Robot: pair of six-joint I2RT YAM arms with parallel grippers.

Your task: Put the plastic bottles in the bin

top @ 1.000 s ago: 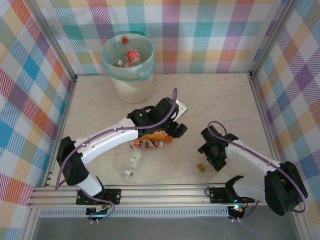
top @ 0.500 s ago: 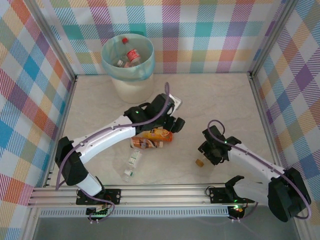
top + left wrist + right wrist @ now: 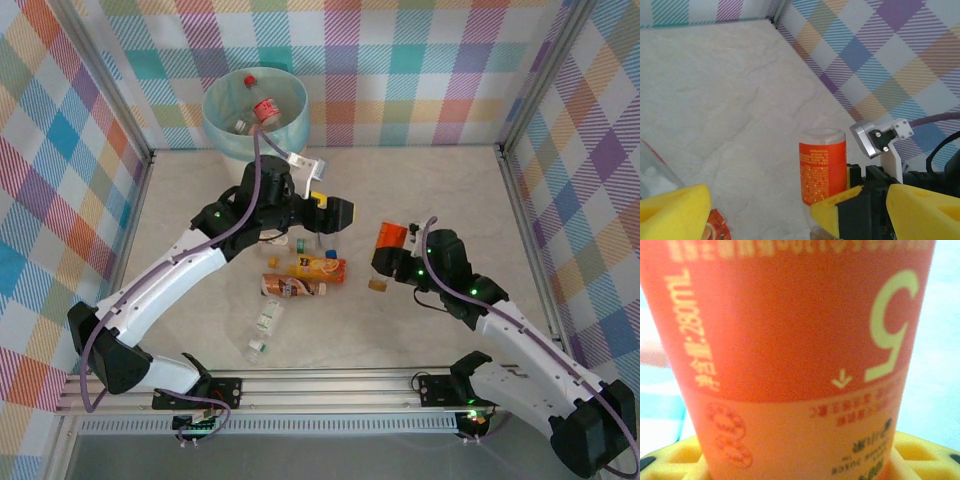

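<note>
**Right gripper holds one bottle, several lie on the desk, others are in the bin**

Nearest to the arm bases, a small clear bottle [image 3: 257, 349] lies on the pale marble desk [image 3: 450, 190]. A little further are a brown bottle [image 3: 290, 287] and, just beside it, an orange bottle [image 3: 320, 268], both lying on their sides.

To the right of them, the right gripper [image 3: 388, 254] is closed on a red-orange bottle [image 3: 392, 236]. The right wrist view shows the label very close between the yellow pads. The left wrist view shows this bottle upside down with its clear base on top, with one yellow pad of the right gripper against its lower part.

The left gripper [image 3: 330, 208] hangs just left of the held bottle and beyond the lying bottles. Its jaws stand wide apart and nothing is between them.

At the far wall, in the left part, stands the bin [image 3: 216, 135] with the teal bag over its rim. Inside it lie a red-labelled bottle [image 3: 265, 108] and some others, one with a red cap [image 3: 250, 78].
</note>
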